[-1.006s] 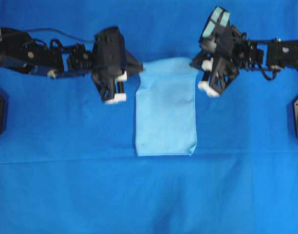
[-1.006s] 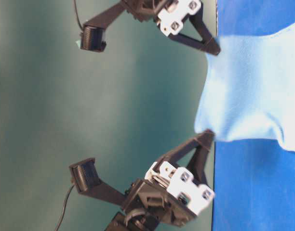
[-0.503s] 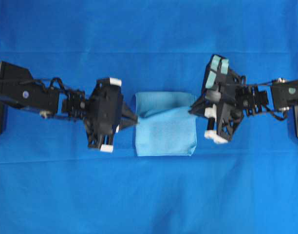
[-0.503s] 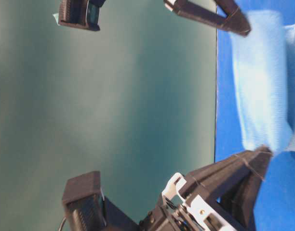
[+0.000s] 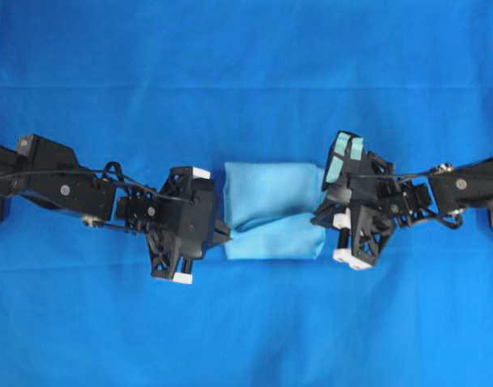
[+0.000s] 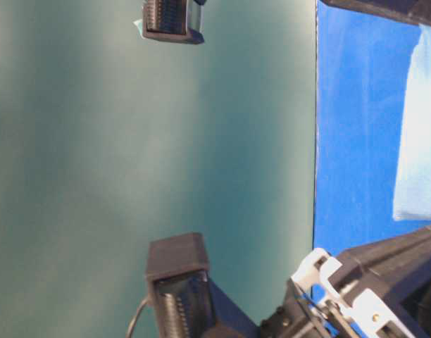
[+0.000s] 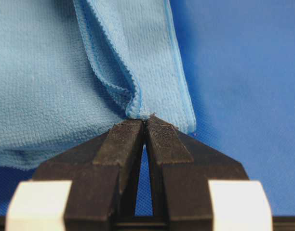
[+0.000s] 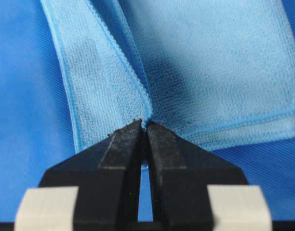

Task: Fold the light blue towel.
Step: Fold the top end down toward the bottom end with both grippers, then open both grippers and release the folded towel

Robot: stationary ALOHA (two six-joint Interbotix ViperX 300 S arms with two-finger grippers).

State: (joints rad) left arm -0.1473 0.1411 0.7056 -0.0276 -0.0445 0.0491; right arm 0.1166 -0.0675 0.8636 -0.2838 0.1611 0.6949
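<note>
Royal-blue cloth (image 5: 246, 72) over the whole surface. At its middle, light blue towel (image 5: 272, 211), folded into a compact rectangle, upper layer draped over the lower. Left hand (image 5: 223, 234) clamped on the towel's left hem; right hand (image 5: 317, 218) pinched shut on the right hem. Both low, flanking the towel.

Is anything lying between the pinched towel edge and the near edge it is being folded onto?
Nothing visible: both grippers, left and right, pinch the light blue towel; only towel and blue backdrop lie ahead.
</note>
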